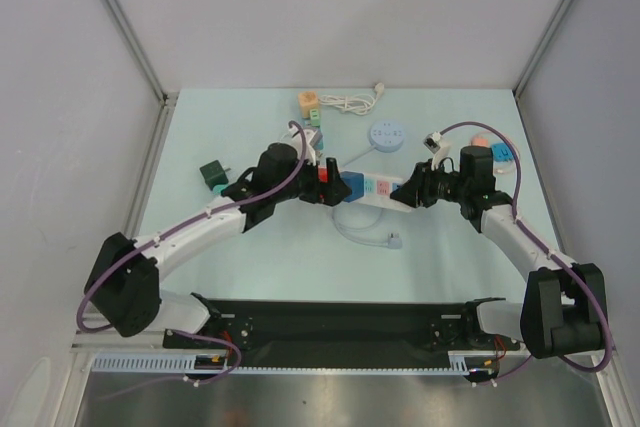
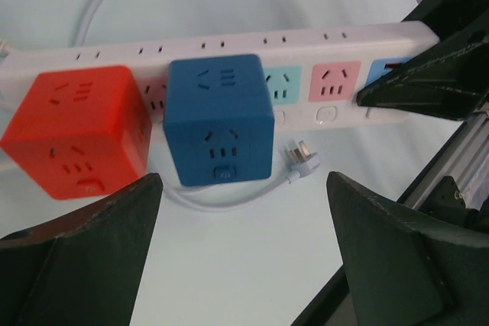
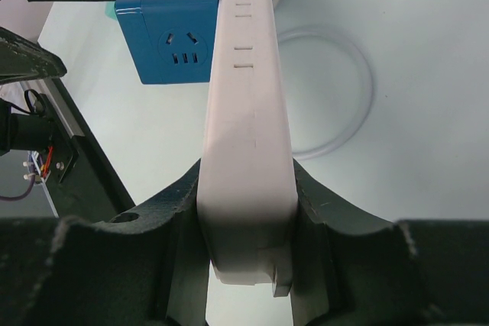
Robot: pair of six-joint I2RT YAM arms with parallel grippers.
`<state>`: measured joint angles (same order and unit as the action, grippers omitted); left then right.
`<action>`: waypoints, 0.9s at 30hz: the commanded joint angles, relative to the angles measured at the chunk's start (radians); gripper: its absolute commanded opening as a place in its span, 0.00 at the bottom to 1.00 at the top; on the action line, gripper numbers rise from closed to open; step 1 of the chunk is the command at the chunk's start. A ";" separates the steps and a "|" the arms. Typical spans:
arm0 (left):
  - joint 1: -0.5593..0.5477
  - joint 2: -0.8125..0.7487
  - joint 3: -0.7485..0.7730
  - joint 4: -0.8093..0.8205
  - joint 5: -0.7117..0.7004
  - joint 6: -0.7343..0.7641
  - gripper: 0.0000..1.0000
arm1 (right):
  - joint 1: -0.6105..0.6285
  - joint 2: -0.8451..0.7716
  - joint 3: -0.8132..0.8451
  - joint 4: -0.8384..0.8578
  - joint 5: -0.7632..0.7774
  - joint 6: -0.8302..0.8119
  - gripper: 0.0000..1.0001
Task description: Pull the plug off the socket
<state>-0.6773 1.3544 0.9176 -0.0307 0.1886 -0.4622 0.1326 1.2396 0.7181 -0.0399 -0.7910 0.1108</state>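
Note:
A white power strip (image 1: 385, 190) is held up above the middle of the table. A red cube plug (image 2: 76, 131) and a blue cube plug (image 2: 220, 120) sit side by side in its sockets; the blue one also shows in the right wrist view (image 3: 172, 24). My left gripper (image 2: 243, 211) is open, its jaws wide apart just short of the two cubes and touching neither; from above it (image 1: 322, 185) is at the cubes. My right gripper (image 3: 246, 188) is shut on the right end of the power strip (image 3: 248, 97), its fingers (image 3: 172, 211) pressed on both long sides.
A loose white plug with a looped cord (image 1: 395, 241) lies in front of the strip. A green plug (image 1: 214, 175) lies left, an orange adapter (image 1: 309, 102), a white cable (image 1: 350, 102) and a round light blue socket (image 1: 387, 135) behind, and small adapters (image 1: 500, 150) at right.

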 commanded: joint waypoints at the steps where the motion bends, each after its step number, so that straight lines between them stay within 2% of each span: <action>1: -0.027 0.047 0.099 0.014 -0.046 0.011 0.94 | -0.004 -0.043 0.030 0.061 -0.045 0.001 0.00; 9: -0.057 0.176 0.213 -0.066 -0.104 0.036 0.94 | -0.004 -0.043 0.030 0.066 -0.050 0.006 0.00; 15: -0.080 0.218 0.257 -0.126 -0.175 0.056 0.93 | -0.004 -0.038 0.030 0.071 -0.056 0.012 0.00; 23: -0.102 0.183 0.244 -0.138 -0.274 0.077 0.93 | -0.004 -0.037 0.029 0.069 -0.053 0.012 0.00; 27: -0.103 0.176 0.227 -0.135 -0.278 0.076 0.93 | -0.004 -0.032 0.030 0.069 -0.053 0.012 0.00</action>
<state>-0.7742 1.5536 1.1477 -0.1684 -0.0525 -0.4091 0.1249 1.2392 0.7181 -0.0395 -0.7818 0.1150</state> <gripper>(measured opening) 0.930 0.402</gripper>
